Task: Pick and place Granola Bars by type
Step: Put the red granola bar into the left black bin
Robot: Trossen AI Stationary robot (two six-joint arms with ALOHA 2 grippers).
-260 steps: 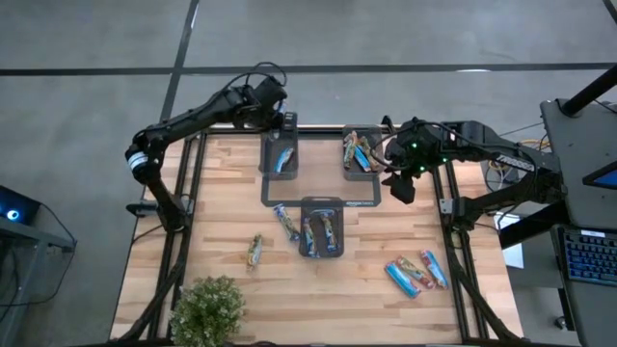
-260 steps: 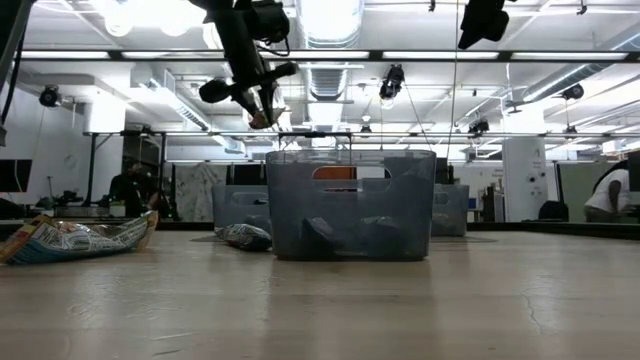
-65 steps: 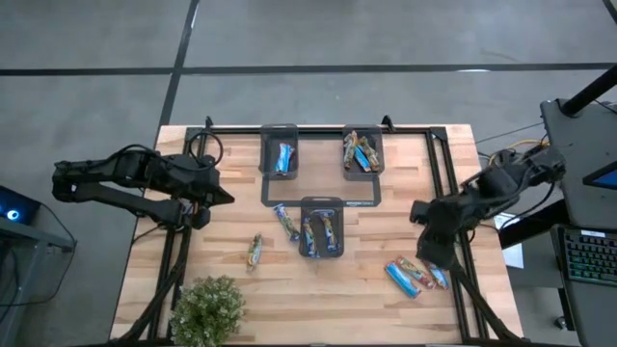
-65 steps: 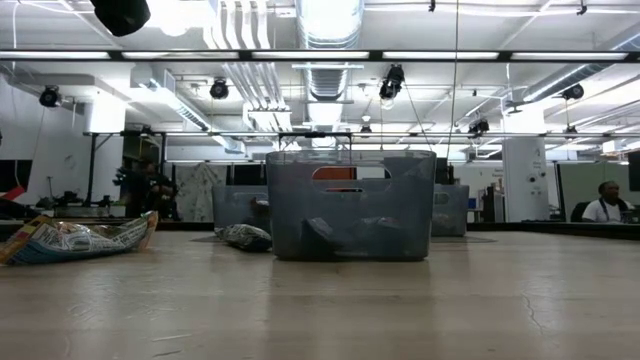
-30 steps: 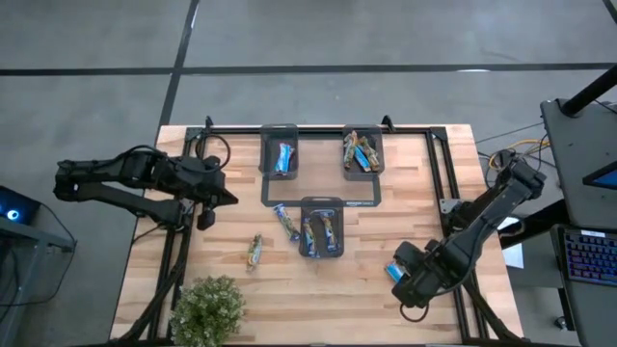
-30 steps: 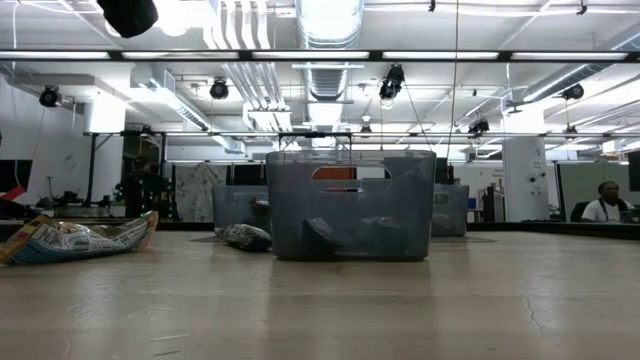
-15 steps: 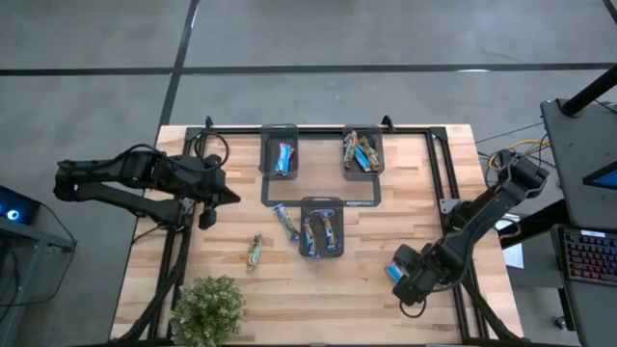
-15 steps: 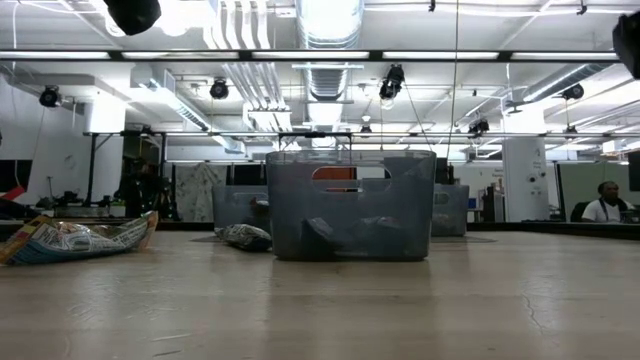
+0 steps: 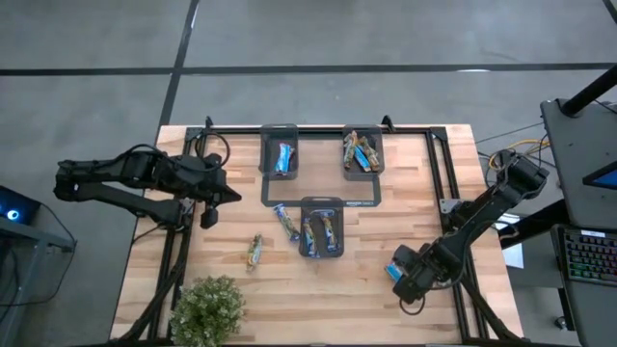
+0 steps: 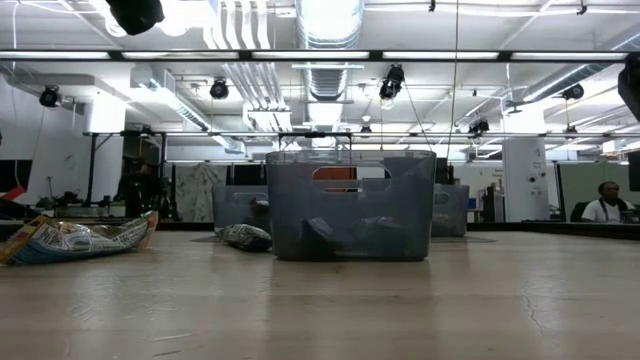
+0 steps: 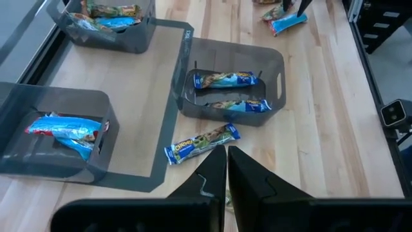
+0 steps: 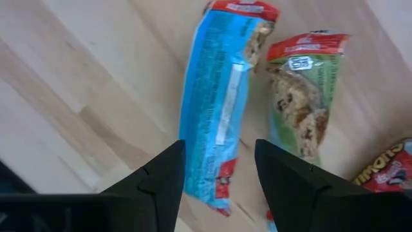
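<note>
from above: wooden table [image 9: 318,289] with three grey trays, one far left [image 9: 280,154] holding a blue bar, one far right [image 9: 362,151] piled with mixed bars, one in the middle [image 9: 322,227] with two bars laid side by side. loose bar [image 9: 284,221] just beside the middle tray's left wall, another loose bar [image 9: 254,252] farther left, near a potted plant [image 9: 206,310] at the near edge. left gripper [image 9: 228,196] parked over the table's left side, well apart from every bar. right gripper [image 9: 403,281] low over the near right part of the table, hiding most of a small cluster of bars, only a blue tip [image 9: 395,269] showing. at table height: middle tray [image 10: 350,205] seen side-on with dark bars inside, a bar [image 10: 78,238] lying at the left, a person [image 10: 603,203] seated far behind; left gripper's fingers just visible at the top edge. left wrist: fingers [image 11: 212,175] pressed together, holding nothing, aimed toward the loose bar [image 11: 202,143] beside the middle tray [image 11: 233,91]. right wrist: fingers [image 12: 161,183] parted at a middling width, straddling the end of a blue bar [image 12: 217,116] lying flat on the wood, not touching it as far as can be told; green bar [image 12: 301,109] just beside it, red-wrapped bar [image 12: 386,174] at the edge.
</note>
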